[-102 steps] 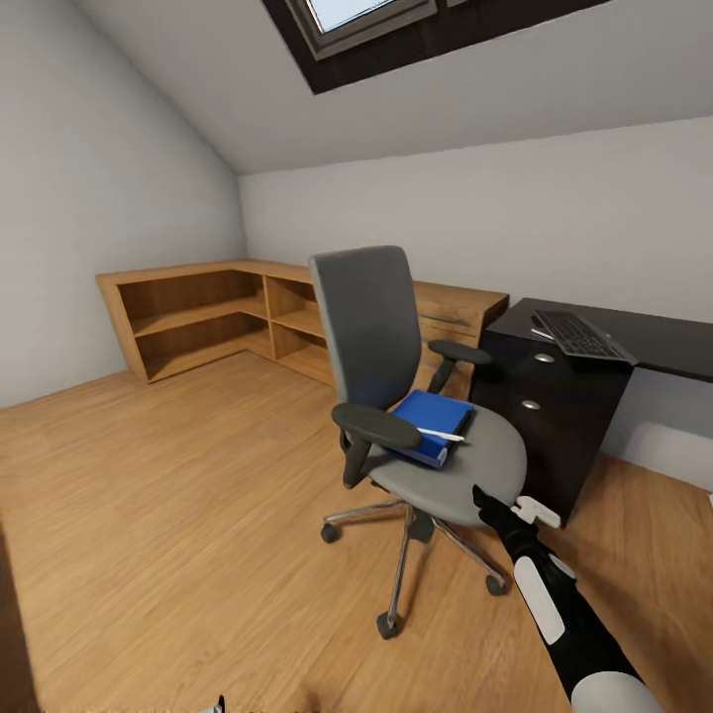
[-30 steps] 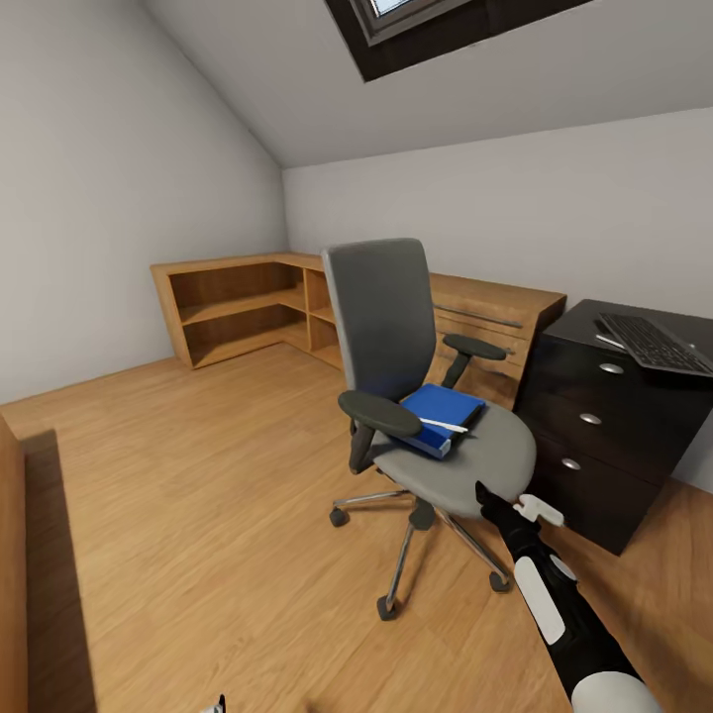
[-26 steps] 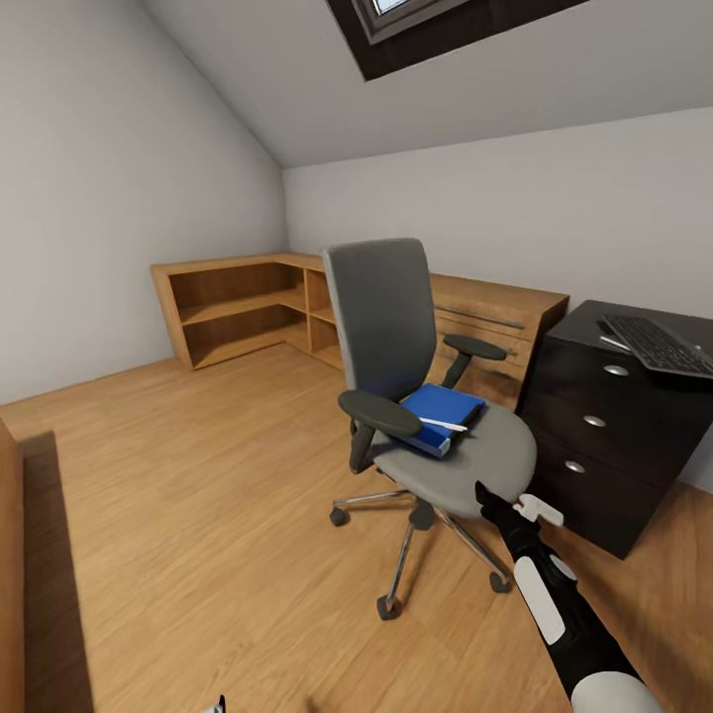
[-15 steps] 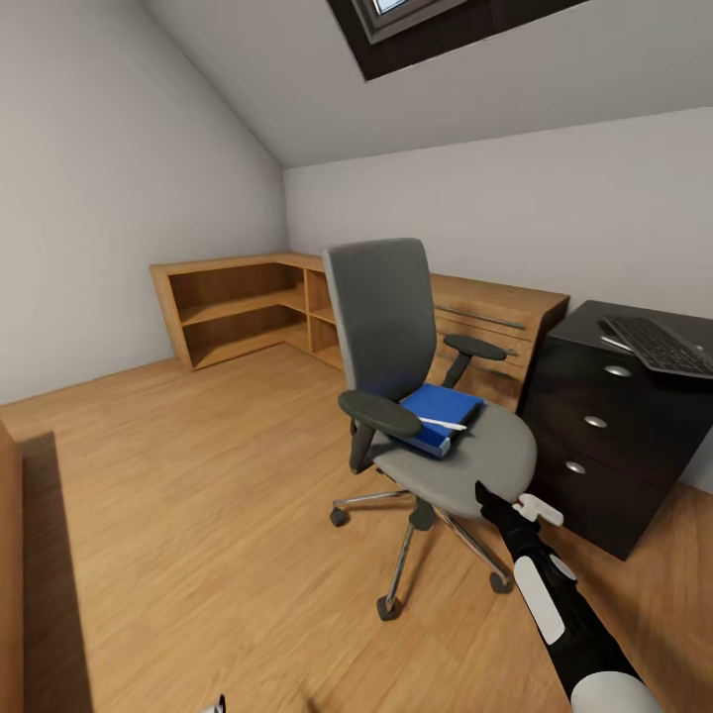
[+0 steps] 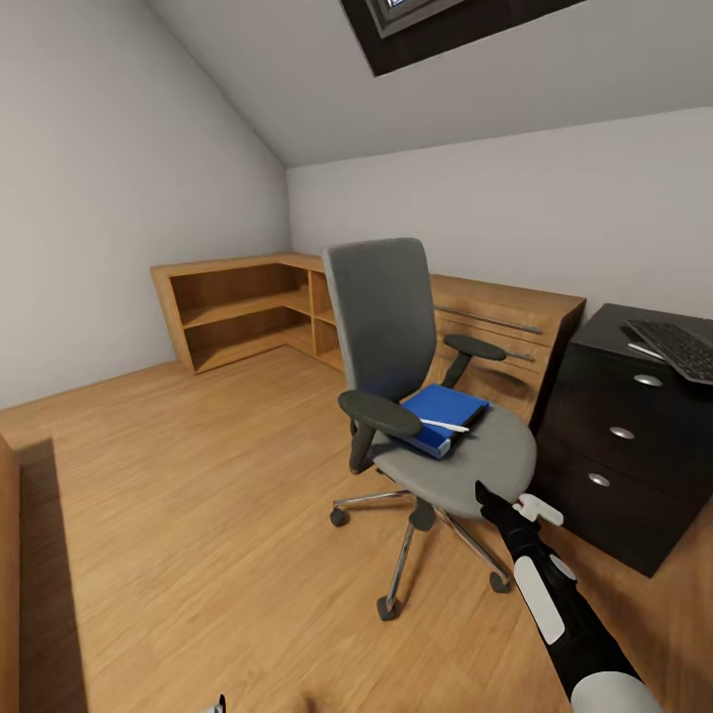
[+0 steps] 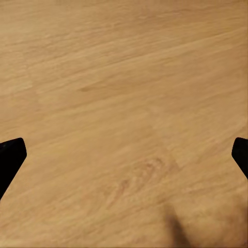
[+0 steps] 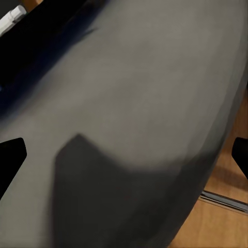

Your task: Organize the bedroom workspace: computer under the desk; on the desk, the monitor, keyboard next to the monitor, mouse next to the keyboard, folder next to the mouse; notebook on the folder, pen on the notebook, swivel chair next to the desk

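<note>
You are facing a grey swivel chair (image 5: 416,396) standing on a light wood floor (image 5: 198,515) in an attic bedroom with a sloped ceiling. On its seat lies the blue folder (image 5: 443,416), with a thin white pen (image 5: 443,427) resting across the folder's near edge; whether a notebook lies between them cannot be made out. To the right of the chair stands the black desk (image 5: 634,436), its three-drawer unit with round silver knobs facing you, and the black keyboard (image 5: 683,349) sits on its top at the picture's right edge. Behind the chair, a light-wood shelf unit (image 5: 238,307) runs along the back walls. Your right arm reaches forward, and your right gripper (image 5: 482,495) hovers at the front rim of the chair seat; in the right wrist view its two dark fingertips (image 7: 11,155) sit far apart at the frame edges, spread wide over the grey seat. Your left gripper (image 6: 124,155) is likewise spread wide, its fingertips at the frame edges over bare floorboards.
</note>
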Robot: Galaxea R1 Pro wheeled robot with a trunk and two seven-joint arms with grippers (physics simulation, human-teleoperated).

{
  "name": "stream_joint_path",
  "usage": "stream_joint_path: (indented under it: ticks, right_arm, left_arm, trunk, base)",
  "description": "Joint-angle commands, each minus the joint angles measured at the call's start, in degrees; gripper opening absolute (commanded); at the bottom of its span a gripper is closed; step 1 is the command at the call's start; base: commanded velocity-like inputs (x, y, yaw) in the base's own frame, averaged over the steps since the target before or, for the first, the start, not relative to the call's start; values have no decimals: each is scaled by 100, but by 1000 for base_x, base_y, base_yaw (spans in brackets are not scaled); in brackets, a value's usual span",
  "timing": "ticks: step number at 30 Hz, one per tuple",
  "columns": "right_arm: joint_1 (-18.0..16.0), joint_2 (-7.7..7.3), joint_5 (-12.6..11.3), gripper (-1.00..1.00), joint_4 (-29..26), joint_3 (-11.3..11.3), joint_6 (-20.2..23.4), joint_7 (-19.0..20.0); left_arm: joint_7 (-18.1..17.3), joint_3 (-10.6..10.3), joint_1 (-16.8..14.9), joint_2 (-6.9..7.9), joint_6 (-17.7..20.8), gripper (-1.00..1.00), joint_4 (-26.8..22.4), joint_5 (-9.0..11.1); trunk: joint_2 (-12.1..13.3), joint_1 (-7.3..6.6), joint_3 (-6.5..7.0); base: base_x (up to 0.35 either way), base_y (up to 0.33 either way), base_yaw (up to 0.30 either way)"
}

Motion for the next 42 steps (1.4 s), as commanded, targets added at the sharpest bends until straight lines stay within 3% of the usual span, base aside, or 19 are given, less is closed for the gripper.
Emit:
stream_joint_path:
  ticks: [1, 17, 42]
  right_arm:
    - [1, -1, -75, 100, 405, 14, -1, -11]
    - [1, -1, -77, 100, 405, 14, -1, -11]
    - [1, 6, -84, 100, 414, 14, -2, -3]
  left_arm:
    - [10, 5, -3, -2, -15, 100, 3, 0]
    - [10, 5, 0, -2, -7, 100, 3, 1]
    - [10, 14, -2, -2, -6, 100, 3, 4]
  trunk:
    - [-1, 0, -6]
    - [-1, 0, -6]
    - [-1, 0, -6]
  base:
    - [16, 12, 0]
    - [2, -147, 0]
    - [62, -8, 0]
